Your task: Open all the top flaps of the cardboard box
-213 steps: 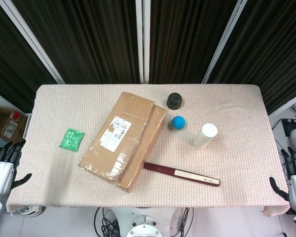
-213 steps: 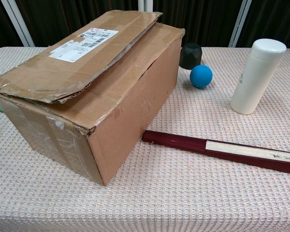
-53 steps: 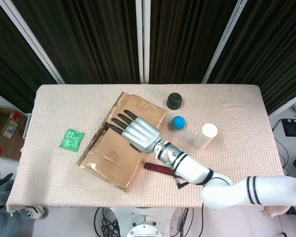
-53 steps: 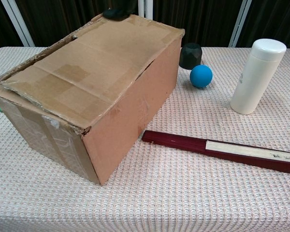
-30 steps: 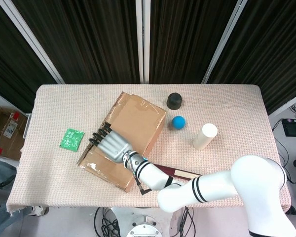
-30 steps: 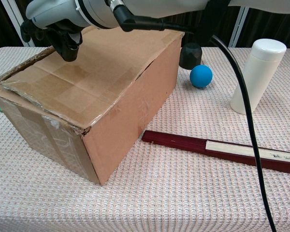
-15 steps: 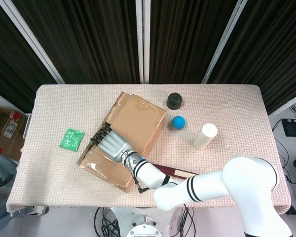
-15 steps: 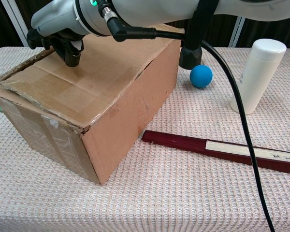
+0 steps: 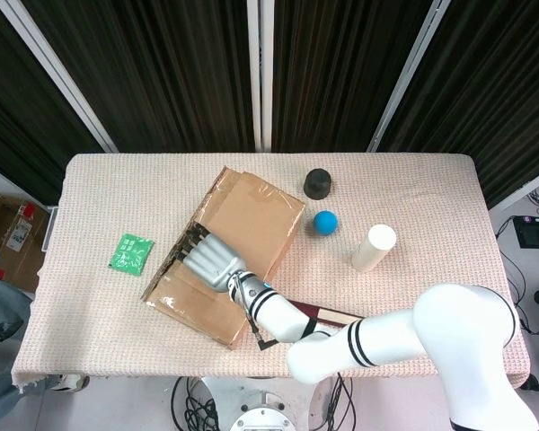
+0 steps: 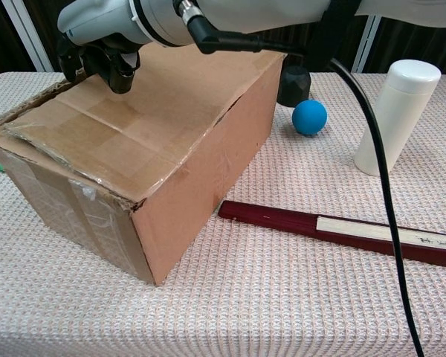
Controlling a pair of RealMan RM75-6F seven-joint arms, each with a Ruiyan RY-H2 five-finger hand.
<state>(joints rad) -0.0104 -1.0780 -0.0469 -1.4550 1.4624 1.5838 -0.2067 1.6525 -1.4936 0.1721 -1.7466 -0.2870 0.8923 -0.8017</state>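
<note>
The cardboard box [image 9: 256,220] lies slantwise on the table's middle left; its wide top flap [image 10: 134,123] lies flat over the opening. My right hand [image 9: 211,259] reaches in from the lower right and sits at the flap's left edge. Its fingers [image 10: 119,71] curl down over that edge into the narrow gap beside the box's left wall, with a dark fingertip pressing on the flap's top. The fingertips inside the gap are hidden. The chest view shows the same hand [image 10: 104,33] over the box's far left corner. Neither view shows my left hand.
Right of the box stand a black cup [image 9: 319,183], a blue ball [image 9: 324,223] and a white bottle [image 9: 373,248]. A dark red folded fan [image 10: 342,227] lies by the box's near right side. A green packet [image 9: 130,252] rests to the left.
The labelled upper flap seen at the start no longer lies on top. Over the last second my right hand slid a little farther back along the left edge, and the box shifted slightly.
</note>
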